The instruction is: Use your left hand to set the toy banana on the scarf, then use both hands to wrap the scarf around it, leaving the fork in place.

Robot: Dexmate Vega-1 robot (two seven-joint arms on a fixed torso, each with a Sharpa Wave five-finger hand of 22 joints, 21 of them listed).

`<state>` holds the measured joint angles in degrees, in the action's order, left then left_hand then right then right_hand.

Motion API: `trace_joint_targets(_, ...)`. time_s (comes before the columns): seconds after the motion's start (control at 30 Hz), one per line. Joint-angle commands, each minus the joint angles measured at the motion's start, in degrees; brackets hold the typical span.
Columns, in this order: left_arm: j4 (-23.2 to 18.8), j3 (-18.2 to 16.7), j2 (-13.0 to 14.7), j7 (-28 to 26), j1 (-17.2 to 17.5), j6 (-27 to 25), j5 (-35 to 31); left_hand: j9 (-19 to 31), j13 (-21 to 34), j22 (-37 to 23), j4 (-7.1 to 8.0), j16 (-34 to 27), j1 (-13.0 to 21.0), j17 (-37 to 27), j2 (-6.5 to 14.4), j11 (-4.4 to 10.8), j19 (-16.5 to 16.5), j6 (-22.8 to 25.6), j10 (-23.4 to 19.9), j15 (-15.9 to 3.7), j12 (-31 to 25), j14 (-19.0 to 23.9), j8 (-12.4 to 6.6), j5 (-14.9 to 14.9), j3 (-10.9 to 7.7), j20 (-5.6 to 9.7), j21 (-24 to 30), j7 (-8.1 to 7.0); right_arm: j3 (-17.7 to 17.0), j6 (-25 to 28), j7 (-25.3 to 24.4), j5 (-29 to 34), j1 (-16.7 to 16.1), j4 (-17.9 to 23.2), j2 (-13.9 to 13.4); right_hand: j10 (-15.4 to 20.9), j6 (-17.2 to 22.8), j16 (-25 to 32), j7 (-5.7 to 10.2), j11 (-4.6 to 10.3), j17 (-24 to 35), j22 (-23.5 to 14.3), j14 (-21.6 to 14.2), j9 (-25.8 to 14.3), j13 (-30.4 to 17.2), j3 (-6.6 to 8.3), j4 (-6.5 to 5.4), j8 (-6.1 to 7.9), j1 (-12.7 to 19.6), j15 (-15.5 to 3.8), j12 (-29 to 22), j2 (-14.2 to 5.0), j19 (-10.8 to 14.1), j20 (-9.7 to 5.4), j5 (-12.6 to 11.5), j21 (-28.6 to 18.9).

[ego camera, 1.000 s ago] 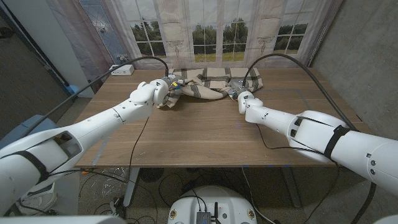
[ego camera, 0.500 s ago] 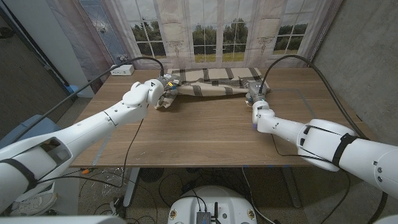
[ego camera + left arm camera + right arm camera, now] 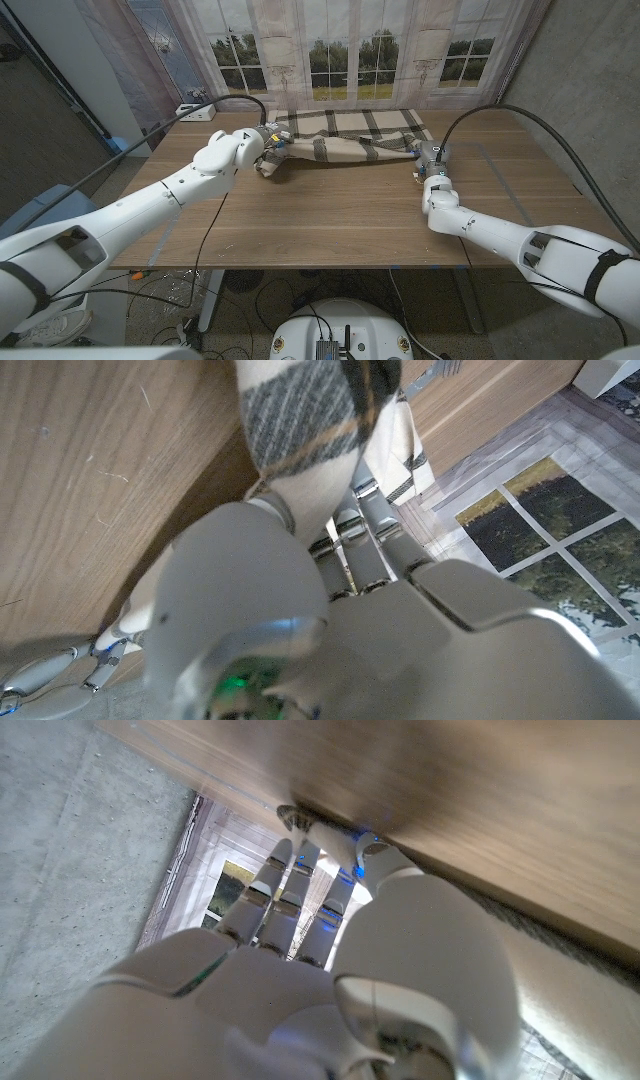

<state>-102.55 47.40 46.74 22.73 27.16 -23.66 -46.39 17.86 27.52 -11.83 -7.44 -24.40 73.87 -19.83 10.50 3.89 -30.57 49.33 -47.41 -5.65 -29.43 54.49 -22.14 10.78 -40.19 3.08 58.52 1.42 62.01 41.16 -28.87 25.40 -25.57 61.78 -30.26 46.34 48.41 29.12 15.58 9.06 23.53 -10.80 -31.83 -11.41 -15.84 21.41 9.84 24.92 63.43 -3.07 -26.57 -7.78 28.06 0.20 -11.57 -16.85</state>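
Scarf (image 3: 345,137) has spread wider as the right hand (image 3: 431,160) and left hand (image 3: 262,148), each gripping an end, moved apart.

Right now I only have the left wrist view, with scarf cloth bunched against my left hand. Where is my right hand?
Observer: In the head view the right hand is at the right end of the scarf, on the far side of the table.
Operator: Is it gripping the cloth?
Observer: I cannot tell. The right wrist view shows its fingers reaching out straight, with pale cloth beside the hand.
Operator: How does the scarf lie overall?
Observer: It is stretched into a long plaid band between the left hand and the right hand, running along the far edge of the table.
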Motion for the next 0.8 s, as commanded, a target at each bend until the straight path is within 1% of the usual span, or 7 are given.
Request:
trace_joint_targets(0.03, -5.5, -2.1, 1.2, 3.6, 3.2, 0.1, -0.2, 0.1, 0.6, 0.0, -0.35, 0.0, 0.9, -0.2, 0.4, 0.9, 0.3, 0.7, -1.7, -5.79, -0.6, 2.7, -0.3, -0.1, -0.33, 1.81, 0.6, 0.39, -6.0, 8.1, 1.7, 4.7, -9.9, 26.7, -7.9, -0.2, 9.8, -0.3, -9.25, 0.71, 0.1, -0.1, -0.2, -0.1, -0.2, 0.22, -0.03, -0.21, 0.9, -10.37, -0.5, -0.1, 0.1, -0.1, -0.1, -0.1)
trace_joint_targets(0.17, -6.8, -2.7, 1.3, 4.2, 4.0, 0.2, 0.1, 0.1, 0.9, 0.0, -0.41, 0.0, 0.9, -0.2, 0.4, 0.87, 0.4, 0.6, -1.7, -5.78, -0.8, 2.8, -0.25, -0.1, -0.37, 1.83, 0.9, 0.33, -7.4, 9.8, 1.9, 5.9, -12.6, 30.4, -9.4, -0.3, 10.2, -0.7, -8.69, 0.72, 0.1, -0.1, -0.2, -0.1, -0.4, 0.29, -0.11, -0.1, 1.2, -10.29, -0.5, -0.11, -0.1, -0.04, -0.2, -0.1)
trace_joint_targets(0.47, -10.7, -4.2, 2.6, 6.8, 5.9, 0.7, 1.4, 0.2, 1.6, 0.2, -0.52, 0.2, 0.8, -0.3, 0.3, 1.0, 0.6, 0.7, -1.6, -5.89, -1.0, 2.8, -0.18, -0.1, -0.47, 1.85, 1.5, 0.43, -10.3, 13.1, 2.2, 8.2, -17.7, 36.9, -12.0, -0.5, 10.3, -1.2, -8.56, 0.69, 0.1, -0.1, -0.1, -0.2, -0.7, 0.28, -0.27, -0.15, 1.4, -10.26, -0.6, -0.03, -0.1, 0.01, -0.3, 0.0)
trace_joint_targets(0.5, -11.3, -4.3, 2.8, 7.4, 6.1, 0.7, 1.4, 0.2, 1.7, 0.3, -0.54, 0.2, 0.8, -0.4, 0.3, 0.98, 0.6, 0.7, -1.5, -5.89, -1.0, 2.8, -0.21, -0.1, -0.48, 1.82, 1.6, 0.32, -10.7, 13.4, 2.1, 8.3, -18.2, 37.3, -12.1, -0.6, 10.4, -1.2, -8.49, 0.8, 0.1, -0.1, -0.2, -0.2, -0.7, 0.23, -0.3, -0.14, 1.4, -10.23, -0.5, 0.02, -0.2, 0.02, -0.3, 0.0)
trace_joint_targets(0.53, -11.9, -4.4, 3.1, 7.9, 6.2, 0.7, 1.3, 0.2, 1.8, 0.3, -0.55, 0.2, 0.8, -0.4, 0.3, 0.99, 0.6, 0.7, -1.5, -5.83, -1.0, 2.8, -0.19, -0.1, -0.49, 1.83, 1.7, 0.35, -11.3, 13.9, 1.8, 8.2, -18.7, 37.6, -11.8, -0.7, 10.4, -1.3, -8.47, 0.23, 0.1, -0.1, -0.2, -0.2, -0.8, 0.26, -0.33, -0.15, 1.4, -10.25, -0.5, 0.0, -0.2, 0.06, -0.3, 0.0)
trace_joint_targets(0.57, -12.5, -4.4, 3.3, 8.5, 6.3, 0.7, 1.1, 0.2, 1.9, 0.3, -0.56, 0.2, 0.7, -0.4, 0.3, 0.93, 0.7, 0.7, -1.5, -5.76, -1.0, 2.8, -0.18, -0.2, -0.5, 1.81, 1.7, 0.34, -11.3, 13.6, 2.0, 8.4, -19.0, 38.0, -12.4, -0.8, 10.4, -1.3, -8.47, 0.32, 0.2, -0.1, -0.2, -0.2, -0.8, 0.22, -0.32, -0.17, 1.5, -10.29, -0.5, 0.06, -0.2, 0.02, -0.3, 0.0)
trace_joint_targets(0.8, -17.1, -4.8, 5.5, 14.6, 6.8, 0.5, -1.3, 0.3, 2.4, 0.4, -0.53, 0.4, 0.6, -0.5, 0.3, 1.03, 1.1, 0.7, -1.3, -5.82, -1.1, 2.5, -0.12, -0.2, -0.53, 1.87, 2.1, 0.29, -12.9, 14.1, 1.6, 8.8, -20.9, 39.0, -12.3, -1.4, 10.5, -1.6, -8.48, 1.18, 0.3, 0.0, -0.2, -0.2, -1.0, 0.15, -0.38, -0.19, 1.6, -10.29, -0.3, 0.14, -0.2, 0.03, -0.4, 0.0)
